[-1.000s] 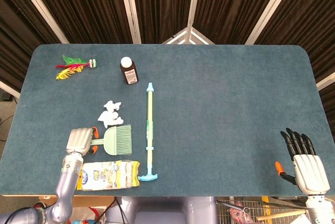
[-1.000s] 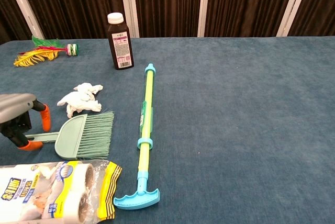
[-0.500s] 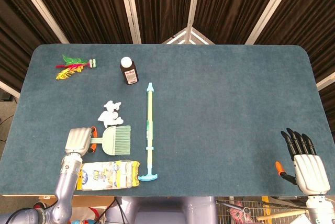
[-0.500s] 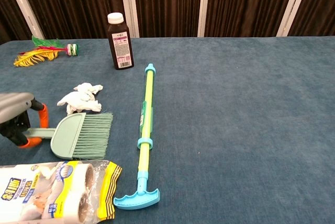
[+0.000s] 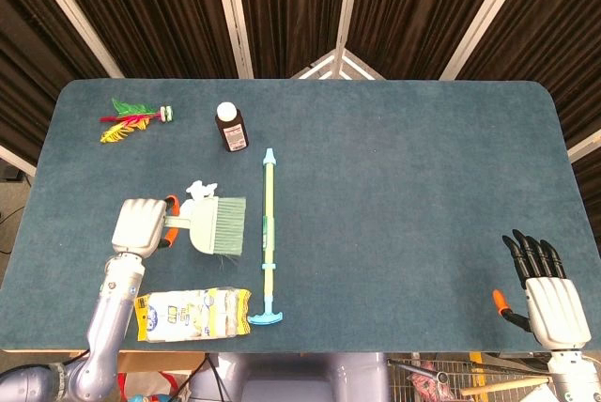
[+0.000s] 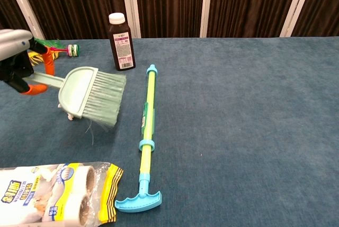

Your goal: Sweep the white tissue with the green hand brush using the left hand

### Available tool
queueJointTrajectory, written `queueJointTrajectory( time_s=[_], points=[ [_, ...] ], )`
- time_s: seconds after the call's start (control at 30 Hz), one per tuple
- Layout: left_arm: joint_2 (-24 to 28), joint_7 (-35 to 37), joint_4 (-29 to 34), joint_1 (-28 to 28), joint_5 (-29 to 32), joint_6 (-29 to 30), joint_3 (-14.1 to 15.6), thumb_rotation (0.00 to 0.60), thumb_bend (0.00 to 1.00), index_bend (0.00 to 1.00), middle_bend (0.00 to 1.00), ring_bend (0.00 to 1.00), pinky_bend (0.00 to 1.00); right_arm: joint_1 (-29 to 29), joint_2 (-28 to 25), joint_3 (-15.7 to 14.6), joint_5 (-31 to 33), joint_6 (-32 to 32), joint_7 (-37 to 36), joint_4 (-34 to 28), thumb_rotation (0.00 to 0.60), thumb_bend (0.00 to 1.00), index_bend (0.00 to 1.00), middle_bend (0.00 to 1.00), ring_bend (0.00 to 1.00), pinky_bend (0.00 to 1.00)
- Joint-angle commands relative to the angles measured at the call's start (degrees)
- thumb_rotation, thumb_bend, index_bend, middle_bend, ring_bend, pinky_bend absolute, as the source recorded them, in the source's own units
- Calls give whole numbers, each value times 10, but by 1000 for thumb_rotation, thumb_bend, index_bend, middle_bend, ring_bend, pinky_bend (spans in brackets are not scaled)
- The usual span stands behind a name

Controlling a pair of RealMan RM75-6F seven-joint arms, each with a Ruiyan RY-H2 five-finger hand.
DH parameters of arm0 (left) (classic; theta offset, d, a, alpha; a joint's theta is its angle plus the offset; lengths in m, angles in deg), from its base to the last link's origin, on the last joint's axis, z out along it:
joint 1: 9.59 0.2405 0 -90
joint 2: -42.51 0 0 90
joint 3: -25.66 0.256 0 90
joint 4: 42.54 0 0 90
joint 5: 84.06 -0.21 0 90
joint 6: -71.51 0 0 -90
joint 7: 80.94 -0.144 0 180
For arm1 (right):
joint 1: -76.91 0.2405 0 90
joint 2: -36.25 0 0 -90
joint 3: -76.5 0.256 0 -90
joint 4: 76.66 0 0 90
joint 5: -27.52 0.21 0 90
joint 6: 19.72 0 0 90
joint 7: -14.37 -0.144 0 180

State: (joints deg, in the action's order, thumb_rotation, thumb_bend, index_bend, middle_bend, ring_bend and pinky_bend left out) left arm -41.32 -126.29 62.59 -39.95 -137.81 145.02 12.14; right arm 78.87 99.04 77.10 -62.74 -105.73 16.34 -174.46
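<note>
Now my left hand (image 5: 138, 225) grips the green hand brush (image 5: 216, 225) over the white tissue (image 5: 200, 190); open table (image 5: 413, 167) toward 3 o'clock; right hand (image 5: 547, 297) splayed, empty.

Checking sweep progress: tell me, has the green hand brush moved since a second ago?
Yes. The green hand brush, held by the left hand, moved away from the wipes packet toward the brown bottle, now covering part of the white tissue.

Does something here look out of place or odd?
Nothing looks damaged or spilled. The left hand holds the brush over the tissue, mostly hiding it. The bottle stands upright.
</note>
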Motion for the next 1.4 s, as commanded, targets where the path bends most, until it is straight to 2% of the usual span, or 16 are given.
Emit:
queueJointTrajectory(
  time_s=[0.03, 0.17, 0.33, 0.53, 0.67, 0.77, 0.93, 1.13, 1.27, 1.4],
  points=[
    [-20, -43, -25, -46, 57, -18, -32, 600, 763, 788, 1000, 1000, 1000, 0, -1, 1, 2, 0, -3, 0, 600, 376, 0, 0, 0, 0],
    [-47, -78, -77, -87, 107, -39, -49, 600, 771, 791, 1000, 1000, 1000, 0, -2, 2, 7, 3, -8, 0, 600, 376, 0, 0, 0, 0],
    [-66, -108, -137, -123, 152, -63, -51, 600, 774, 793, 1000, 1000, 1000, 2, -3, 3, 12, 9, -13, 0, 600, 375, 0, 0, 0, 0],
    [-62, -144, -183, -134, 192, -80, -23, 600, 779, 795, 1000, 1000, 1000, 3, -4, 3, 17, 13, -14, -3, 600, 376, 0, 0, 0, 0],
    [-34, -140, -201, -119, 199, -74, -2, 600, 779, 797, 1000, 1000, 1000, 1, -4, 1, 15, 11, -10, -5, 600, 376, 0, 0, 0, 0],
    [-3, -126, -210, -101, 200, -67, 7, 600, 780, 797, 1000, 1000, 1000, 1, -4, 1, 12, 9, -7, -7, 600, 375, 0, 0, 0, 0],
    [84, -67, -230, -57, 183, -80, 23, 600, 780, 797, 1000, 1000, 1000, 0, -3, -1, 8, 7, 0, -9, 600, 376, 0, 0, 0, 0],
    [163, 39, -244, -23, 157, -96, 6, 600, 780, 798, 1000, 1000, 1000, 1, 0, 0, 9, 8, 11, -11, 600, 376, 0, 0, 0, 0],
    [181, 98, -224, -18, 130, -94, -14, 600, 780, 798, 1000, 1000, 1000, 2, 1, 0, 8, 9, 14, -10, 600, 376, 0, 0, 0, 0],
    [168, 118, -193, -27, 113, -93, -19, 600, 780, 798, 1000, 1000, 1000, 3, 2, 1, 9, 10, 13, -9, 600, 376, 0, 0, 0, 0]
  ],
)
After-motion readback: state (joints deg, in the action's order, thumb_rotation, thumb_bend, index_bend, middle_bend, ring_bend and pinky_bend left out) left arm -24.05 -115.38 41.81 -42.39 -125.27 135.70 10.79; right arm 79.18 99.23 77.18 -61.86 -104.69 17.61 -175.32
